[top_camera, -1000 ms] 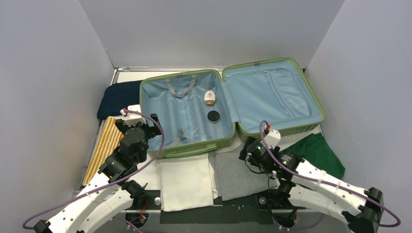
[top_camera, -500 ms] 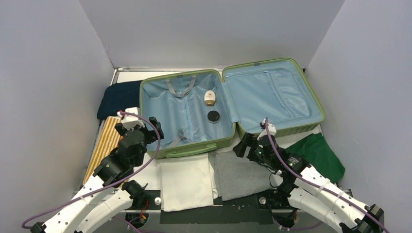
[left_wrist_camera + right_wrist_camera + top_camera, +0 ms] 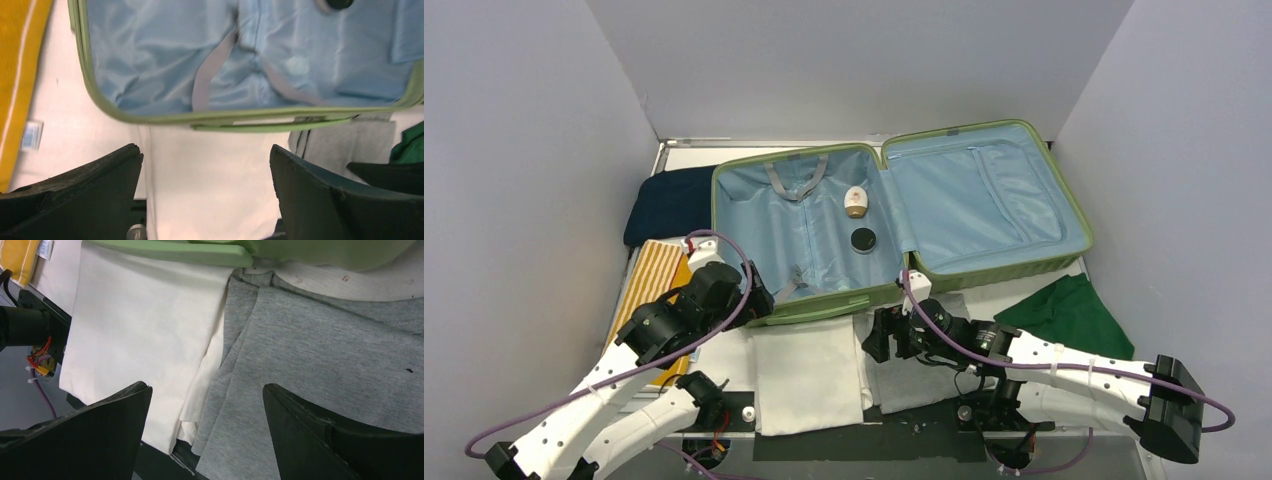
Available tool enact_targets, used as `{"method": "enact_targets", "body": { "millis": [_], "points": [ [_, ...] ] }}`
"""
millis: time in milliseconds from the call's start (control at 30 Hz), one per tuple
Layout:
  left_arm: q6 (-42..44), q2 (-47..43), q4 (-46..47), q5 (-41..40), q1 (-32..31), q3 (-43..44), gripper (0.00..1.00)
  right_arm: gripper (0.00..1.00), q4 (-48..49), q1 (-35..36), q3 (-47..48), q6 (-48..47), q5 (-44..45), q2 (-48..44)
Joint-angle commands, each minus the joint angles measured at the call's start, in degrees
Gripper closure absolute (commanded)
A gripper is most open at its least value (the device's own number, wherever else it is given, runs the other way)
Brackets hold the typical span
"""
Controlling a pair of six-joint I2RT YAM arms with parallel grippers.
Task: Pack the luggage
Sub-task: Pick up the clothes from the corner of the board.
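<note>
Currently the luggage (image 3: 984, 195) lies open and flat just beyond both grippers, light-blue lining facing up. Left gripper (image 3: 759, 300): jaws spread wide, empty, hanging over the near green rim, with a folded white cloth (image 3: 215, 190) directly beneath and nearer. Right gripper (image 3: 206, 388): also wide apart and holding nothing, low over the edge where the white cloth meets a folded grey cloth (image 3: 325, 365), one finger above each. A black round tin (image 3: 862, 240) and a small white-and-tan item (image 3: 855, 201) sit in the lining, ahead and right of the left gripper.
</note>
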Motion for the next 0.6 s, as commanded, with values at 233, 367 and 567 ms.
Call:
{"method": "enact_targets", "body": {
  "millis": [233,367,567],
  "points": [
    [-9.9,-2.2,-6.1,10.3,-0.5,-10.3,0.03,0.16,5.1,0.4,-1.2,-4.1,2.4,-0.9],
    [-10.1,-0.3,-5.7,9.6,-2.5,-12.4,0.03,0.16,4.6,0.4,-1.6,-4.4,2.7,-1.7],
    [-14.7,4.2,-3.8,7.6,-10.5,-15.6,0.03,0.15,5.3,0.4,-3.0,-4.3,3.0,-2.9]
  ]
}}
